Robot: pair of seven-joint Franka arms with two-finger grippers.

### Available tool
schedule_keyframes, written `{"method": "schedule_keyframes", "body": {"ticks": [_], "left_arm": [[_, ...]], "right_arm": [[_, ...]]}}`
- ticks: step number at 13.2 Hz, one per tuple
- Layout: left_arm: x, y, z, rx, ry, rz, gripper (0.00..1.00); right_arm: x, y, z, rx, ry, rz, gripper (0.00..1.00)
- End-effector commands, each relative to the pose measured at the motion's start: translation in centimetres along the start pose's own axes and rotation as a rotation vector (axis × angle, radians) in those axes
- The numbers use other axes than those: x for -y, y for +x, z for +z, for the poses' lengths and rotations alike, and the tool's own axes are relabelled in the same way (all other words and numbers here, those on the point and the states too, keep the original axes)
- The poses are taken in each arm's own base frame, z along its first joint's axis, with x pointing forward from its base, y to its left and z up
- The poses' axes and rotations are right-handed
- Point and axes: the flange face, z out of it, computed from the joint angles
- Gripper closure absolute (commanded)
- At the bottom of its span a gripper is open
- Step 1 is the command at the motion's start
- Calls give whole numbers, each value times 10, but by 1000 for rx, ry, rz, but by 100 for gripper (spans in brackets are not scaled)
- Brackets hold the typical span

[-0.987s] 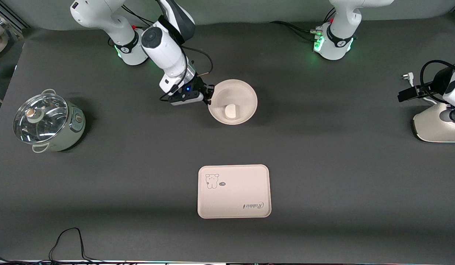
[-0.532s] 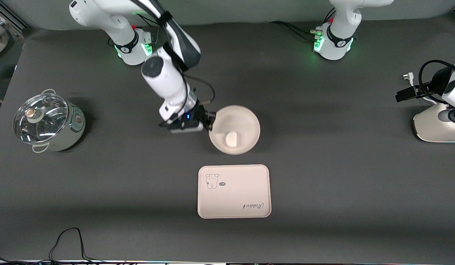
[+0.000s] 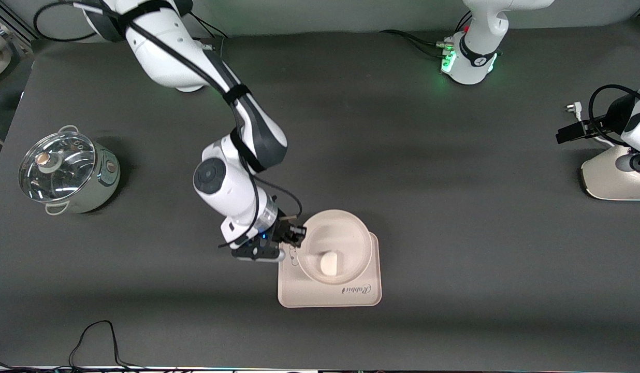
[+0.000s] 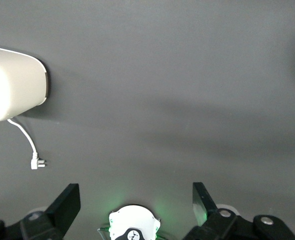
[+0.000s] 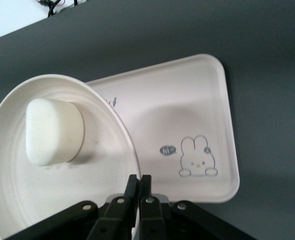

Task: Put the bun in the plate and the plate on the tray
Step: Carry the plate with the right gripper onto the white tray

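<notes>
Table (image 3: 454,207): covered in a dark grey, matt sheet, faintly textured like cloth or felt. Tray (image 3: 361,298) and plate (image 3: 351,223), lower centre of the front view: cream, smooth, matt to satin, with fine speckling on the plate in the right wrist view; possibly moulded fibre-plastic. Tray print in grey. Bun (image 3: 329,263): off-white, smooth, dull skin. Pot (image 3: 66,173), at the frame's left edge: glossy glass lid with a metal rim and knob, pale glazed body. Arms: glossy white plastic shells with dark joints. Right gripper (image 5: 138,187): black matt fingers pinched on the plate's rim. Appliance (image 3: 617,178), right edge: smooth cream plastic.
</notes>
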Motion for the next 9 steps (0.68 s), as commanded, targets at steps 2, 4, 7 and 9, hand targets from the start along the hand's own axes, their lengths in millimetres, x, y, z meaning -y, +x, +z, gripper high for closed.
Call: {"method": "schedule_keyframes", "body": {"ticks": [2, 4, 7, 9], "left_arm": [[-1, -2, 0, 8, -10, -2, 0], [-1, -2, -1, 6, -10, 1, 0], [-1, -2, 0, 8, -10, 3, 0], [-1, -2, -1, 6, -10, 6, 0]], "right_arm": [[-1, 14, 38, 11, 25, 0, 100], [-11, 15, 65, -32, 30, 12, 100], [-25, 8, 100, -50, 23, 33, 100], [-31, 2, 116, -48, 14, 36, 100]]}}
